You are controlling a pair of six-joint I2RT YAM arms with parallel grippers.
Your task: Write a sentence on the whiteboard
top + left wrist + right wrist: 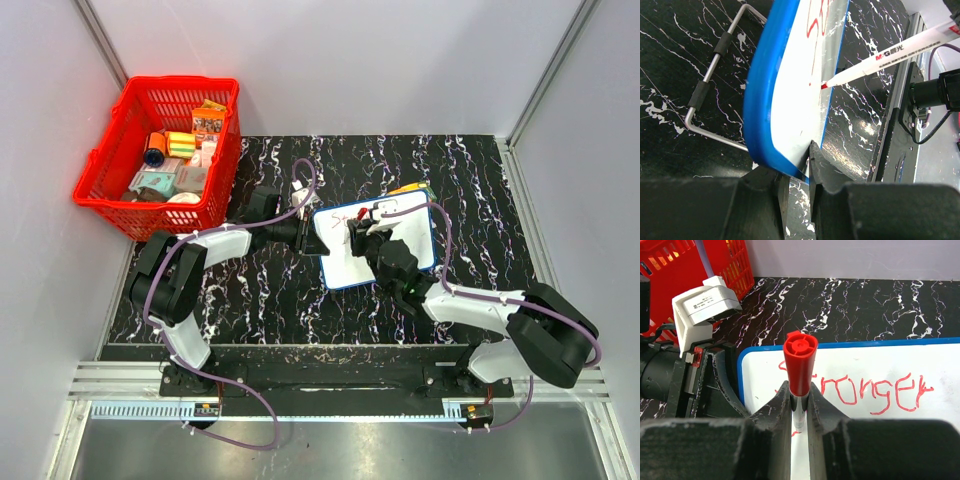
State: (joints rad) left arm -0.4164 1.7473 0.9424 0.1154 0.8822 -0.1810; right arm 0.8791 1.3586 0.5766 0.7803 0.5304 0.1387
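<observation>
The whiteboard (pixel 345 268), white with a blue frame, lies in the middle of the black marbled table. My left gripper (pixel 308 237) is shut on its left edge; in the left wrist view the jaws (pixel 797 170) clamp the blue frame (pixel 760 110). My right gripper (pixel 362 235) is over the board, shut on a red-capped marker (pixel 800 360). The marker's red tip (pixel 824 86) touches the board. The sentence (pixel 875 392) reads "Stronger" in red, with a short stroke starting below it.
A red basket (pixel 170 215) full of small items stands at the far left. A yellow-orange box (pixel 410 188) lies behind the board. A bent wire stand (pixel 710 85) lies under the board's edge. White walls enclose the table.
</observation>
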